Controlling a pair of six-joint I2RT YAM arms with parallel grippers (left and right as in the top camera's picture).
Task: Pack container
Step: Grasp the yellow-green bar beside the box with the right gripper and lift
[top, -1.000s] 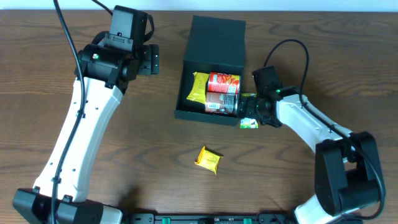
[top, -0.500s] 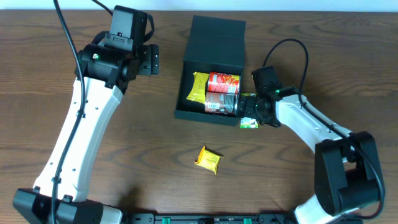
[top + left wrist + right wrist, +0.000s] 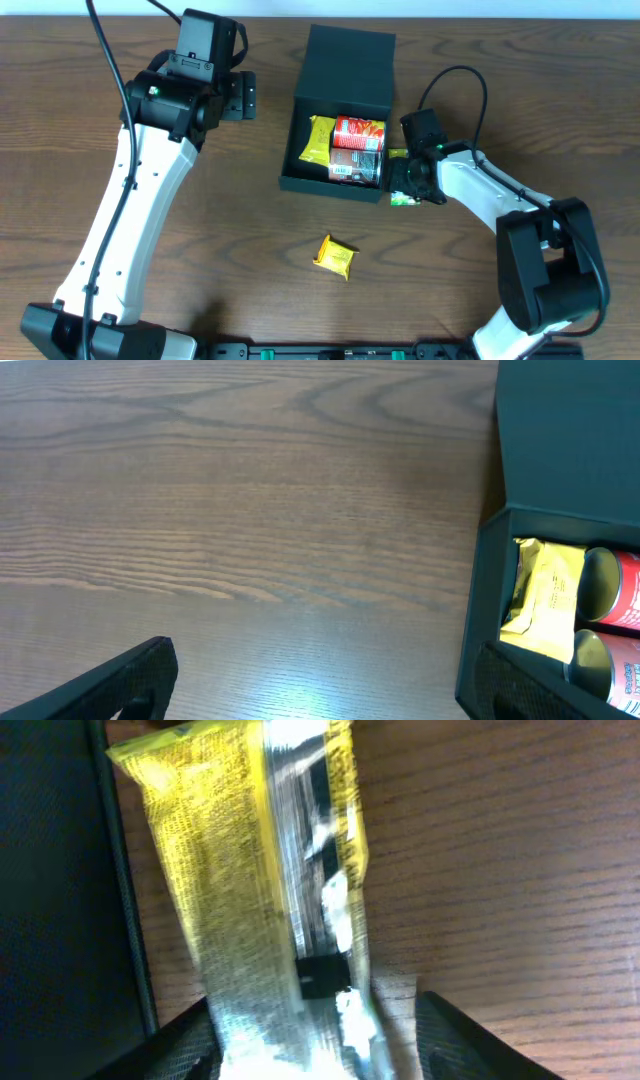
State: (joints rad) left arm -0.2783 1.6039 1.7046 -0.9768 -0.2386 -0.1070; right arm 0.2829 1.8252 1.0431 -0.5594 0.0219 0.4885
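While the container sits mid-table with its flip lid thrown open toward the far edge and its long axis running near-to-far, the right gripper straddles a yellow-green packet just beside its right wall. The left gripper hangs wide and empty.

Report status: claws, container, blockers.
Left claw open, clear of container. Right claw open around yellow-silver packet at container's right wall. Container open: two red cans, yellow pouch inside. Opening unobstructed.

Left arm and right arm — white links, black joints, dark fingers — trail black cables.
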